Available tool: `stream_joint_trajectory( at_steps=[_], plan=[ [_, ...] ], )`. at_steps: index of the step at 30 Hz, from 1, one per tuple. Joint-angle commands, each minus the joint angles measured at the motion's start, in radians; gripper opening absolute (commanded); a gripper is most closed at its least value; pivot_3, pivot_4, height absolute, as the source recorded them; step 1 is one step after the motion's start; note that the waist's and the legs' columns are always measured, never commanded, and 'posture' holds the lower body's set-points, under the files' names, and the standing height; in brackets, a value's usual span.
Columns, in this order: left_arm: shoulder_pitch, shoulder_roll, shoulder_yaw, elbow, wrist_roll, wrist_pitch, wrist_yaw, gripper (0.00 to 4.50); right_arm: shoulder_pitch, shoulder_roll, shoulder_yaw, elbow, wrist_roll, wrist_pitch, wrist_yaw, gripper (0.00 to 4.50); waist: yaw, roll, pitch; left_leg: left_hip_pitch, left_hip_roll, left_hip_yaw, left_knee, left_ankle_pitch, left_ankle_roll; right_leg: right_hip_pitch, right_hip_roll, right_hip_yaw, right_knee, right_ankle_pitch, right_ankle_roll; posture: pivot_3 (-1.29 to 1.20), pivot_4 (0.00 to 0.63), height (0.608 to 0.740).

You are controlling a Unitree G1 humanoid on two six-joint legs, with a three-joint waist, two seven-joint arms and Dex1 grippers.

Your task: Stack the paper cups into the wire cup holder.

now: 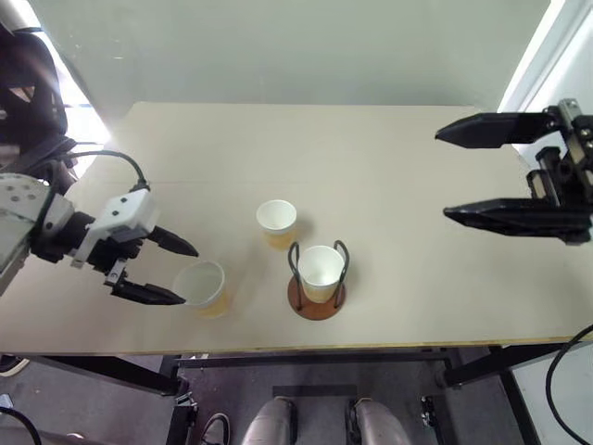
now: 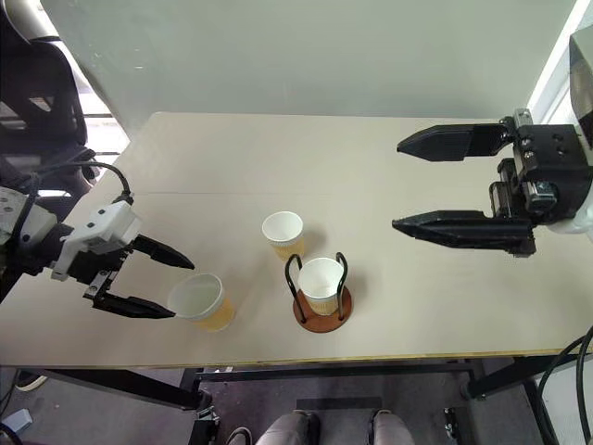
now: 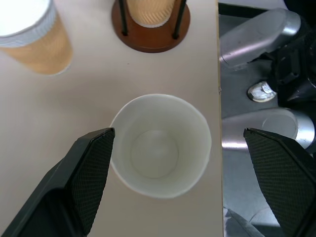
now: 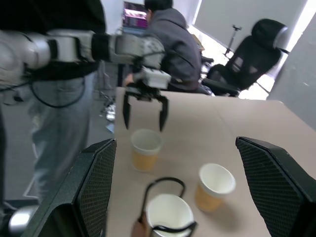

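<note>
Paper cup (image 1: 202,286) near table (image 1: 389,176) edge, between spread fingers of left gripper (image 1: 171,273), not yet pinched. Could crush or tip over the edge if squeezed off-centre. One cup (image 1: 321,269) already in holder (image 1: 317,283); another (image 1: 277,223) just behind. Right gripper (image 1: 505,171) wide apart, empty, well clear.

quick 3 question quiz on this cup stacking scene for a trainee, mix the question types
1. True or false: the wire cup holder already has a paper cup in it.
2. How many cups stand loose on the table? A) one B) two C) three
3. Fill in: the left gripper is open beside the ____ loose cup, the one by the table's front edge.

Key
1. True: one cup sits between the wire loops.
2. B: the near cup and the far cup behind the holder.
3. Near. The right gripper is open too, raised away from the cups.
</note>
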Motion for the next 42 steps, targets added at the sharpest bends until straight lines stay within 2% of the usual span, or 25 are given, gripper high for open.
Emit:
stream_joint_trajectory(
  at_steps=[1,5,10,22,26,29,35,40,41,42],
  plan=[
    [-0.026,0.045,-0.003,-0.025,-0.046,-0.014,-0.033,4.50,0.005,-0.028,-0.036,-0.019,0.055,-0.009,-0.044,3.97,0.000,0.000,0.000,0.000,0.000,0.000,0.000,0.000,0.000,0.000,0.000,0.000,0.000,0.000,0.000,0.00,0.150,0.740],
    [-0.019,0.108,-0.029,-0.073,-0.078,-0.008,-0.033,4.50,0.029,-0.043,-0.021,-0.025,0.058,-0.029,-0.058,3.97,-0.001,0.000,0.000,0.000,0.000,0.000,0.001,0.000,0.001,0.000,0.000,0.000,0.000,0.000,0.000,0.00,0.150,0.740],
    [-0.001,0.131,-0.036,-0.104,-0.065,0.003,-0.033,4.50,0.041,-0.038,-0.002,-0.029,0.053,-0.058,-0.074,3.97,-0.001,0.000,0.000,0.000,0.000,0.000,0.001,0.000,0.001,0.001,0.000,0.000,0.000,0.000,0.000,0.00,0.150,0.740],
    [0.071,0.019,-0.039,-0.036,0.085,-0.084,-0.033,4.50,0.037,-0.064,0.012,-0.023,0.063,-0.075,-0.087,3.97,0.000,0.000,0.000,0.000,0.000,0.000,0.002,0.000,0.001,0.001,0.000,0.000,0.001,0.000,0.000,0.00,0.150,0.740],
    [0.097,-0.068,-0.029,0.010,0.188,-0.133,-0.029,4.50,0.031,-0.078,0.019,-0.025,0.059,-0.078,-0.087,3.97,0.000,0.001,-0.001,0.000,0.000,0.000,0.002,0.000,0.001,0.001,0.000,0.000,0.002,0.000,0.000,0.00,0.150,0.740],
    [0.101,-0.112,-0.013,0.043,0.258,-0.165,-0.032,3.96,0.031,-0.087,0.024,-0.024,0.053,-0.084,-0.086,4.01,0.000,0.001,-0.001,0.000,0.000,0.000,0.004,0.000,0.001,0.001,0.000,0.000,0.002,0.000,0.000,0.00,0.150,0.740],
    [0.072,-0.151,0.005,0.043,0.286,-0.153,-0.033,1.99,0.037,-0.104,0.015,-0.025,0.059,-0.086,-0.087,4.01,0.000,0.001,-0.001,0.000,0.000,0.000,0.005,0.000,0.002,0.001,0.000,0.000,0.003,0.000,0.000,0.00,0.150,0.740],
    [0.000,-0.114,-0.013,0.010,0.193,-0.119,-0.033,0.28,0.055,-0.130,-0.004,-0.027,0.067,-0.085,-0.081,4.01,0.000,0.001,-0.001,0.000,0.000,0.000,0.005,0.000,0.002,0.001,0.000,0.000,0.004,0.000,0.000,0.00,0.150,0.740],
    [-0.030,-0.098,-0.024,-0.003,0.145,-0.106,-0.033,0.03,0.059,-0.134,-0.006,-0.027,0.065,-0.086,-0.079,4.01,0.000,0.001,-0.001,0.000,0.000,0.000,0.005,0.000,0.002,0.001,0.000,0.000,0.003,0.000,0.000,0.00,0.150,0.740],
    [-0.062,-0.081,-0.038,-0.017,0.094,-0.089,-0.033,0.03,0.065,-0.136,-0.008,-0.028,0.063,-0.088,-0.077,4.01,0.001,0.001,-0.001,-0.001,0.000,0.000,0.005,0.000,0.002,0.001,0.000,0.000,0.004,0.000,0.000,0.00,0.150,0.740]
  ],
)
